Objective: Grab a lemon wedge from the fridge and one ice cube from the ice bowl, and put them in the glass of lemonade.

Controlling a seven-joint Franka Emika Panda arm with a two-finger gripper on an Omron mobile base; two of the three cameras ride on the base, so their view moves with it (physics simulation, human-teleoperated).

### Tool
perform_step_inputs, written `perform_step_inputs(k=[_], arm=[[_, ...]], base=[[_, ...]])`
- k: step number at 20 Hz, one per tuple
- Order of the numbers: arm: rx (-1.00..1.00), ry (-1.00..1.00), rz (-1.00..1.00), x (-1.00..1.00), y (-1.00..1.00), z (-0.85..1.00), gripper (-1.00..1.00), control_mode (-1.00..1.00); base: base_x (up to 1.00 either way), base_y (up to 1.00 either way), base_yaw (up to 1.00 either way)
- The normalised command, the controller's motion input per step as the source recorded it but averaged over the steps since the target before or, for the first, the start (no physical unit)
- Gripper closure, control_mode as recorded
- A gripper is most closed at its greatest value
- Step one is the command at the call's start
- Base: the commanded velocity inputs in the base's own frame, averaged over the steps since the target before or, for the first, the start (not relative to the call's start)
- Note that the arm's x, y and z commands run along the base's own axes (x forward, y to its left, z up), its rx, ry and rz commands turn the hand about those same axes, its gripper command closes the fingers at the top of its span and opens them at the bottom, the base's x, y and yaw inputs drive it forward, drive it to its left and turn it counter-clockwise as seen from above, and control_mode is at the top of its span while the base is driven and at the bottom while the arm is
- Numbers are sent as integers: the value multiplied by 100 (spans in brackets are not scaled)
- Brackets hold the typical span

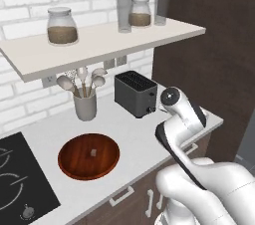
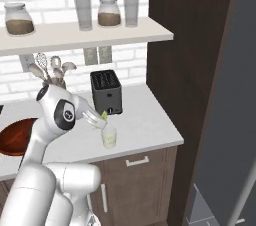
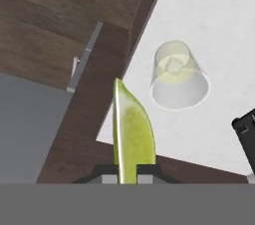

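My gripper (image 2: pixel 101 119) is shut on the lemon wedge (image 2: pixel 104 115), a yellow-green slice that stands up between the fingertips in the hand view (image 3: pixel 130 132). The glass of lemonade (image 2: pixel 109 137) stands on the counter near its front edge, just below and to the right of the wedge. From the hand, the glass (image 3: pixel 178 74) lies ahead and to the right, with a small pale cube shape in its liquid. The ice bowl (image 1: pixel 74 165) sits left of the arm with one ice cube (image 1: pixel 92 154) in it. The grey fridge (image 2: pixel 225 120) is at the right.
A black toaster (image 2: pixel 106 91) stands right behind the glass, and a utensil cup (image 1: pixel 85 105) by the wall. A shelf (image 1: pixel 99 40) with jars and tall glasses hangs above the counter. The stove (image 1: pixel 17 179) is at the left, and a dark wooden panel (image 2: pixel 185 70) bounds the counter's right end.
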Motion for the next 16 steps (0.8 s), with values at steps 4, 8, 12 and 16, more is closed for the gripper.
perform_step_inputs(k=[4,8,12,16], arm=[[0,0,0,24,0,-25,100,-100],[0,0,-1,24,0,-25,100,-100],[0,0,-1,27,0,-18,100,-100],[0,0,-1,28,0,-19,100,-100]], base=[[0,0,0],[0,0,0],[0,0,0],[0,0,0]])
